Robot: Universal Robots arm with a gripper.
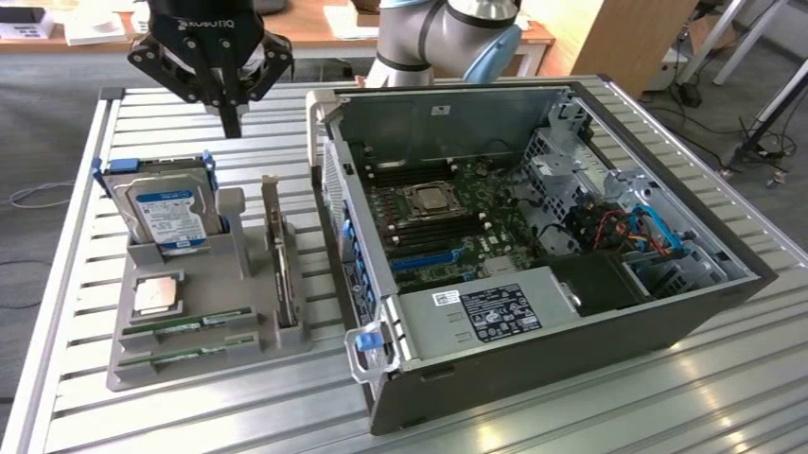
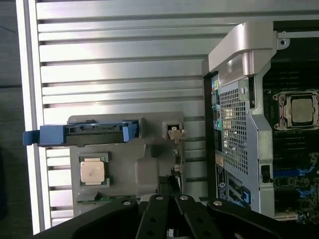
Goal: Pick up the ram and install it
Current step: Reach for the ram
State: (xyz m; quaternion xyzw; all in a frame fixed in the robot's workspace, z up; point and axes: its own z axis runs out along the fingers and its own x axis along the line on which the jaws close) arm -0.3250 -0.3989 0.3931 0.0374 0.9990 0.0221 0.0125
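Slatted table point(image 1: 79, 312): ram point(image 1: 189, 326) in holder point(image 1: 127, 374), well apart from closed jaws

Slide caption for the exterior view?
Shut, empty tool hovers above the parts tray; ram sticks lie in it beside the open computer.

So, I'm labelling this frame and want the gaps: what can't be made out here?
Ram: in the wrist view the gripper covers nearly all of it.
Board slots: exterior view, too small to tell whether any is filled.
Hard drive label: exterior view, print too small to read.
Case: wrist view, cut off by the picture's edge.
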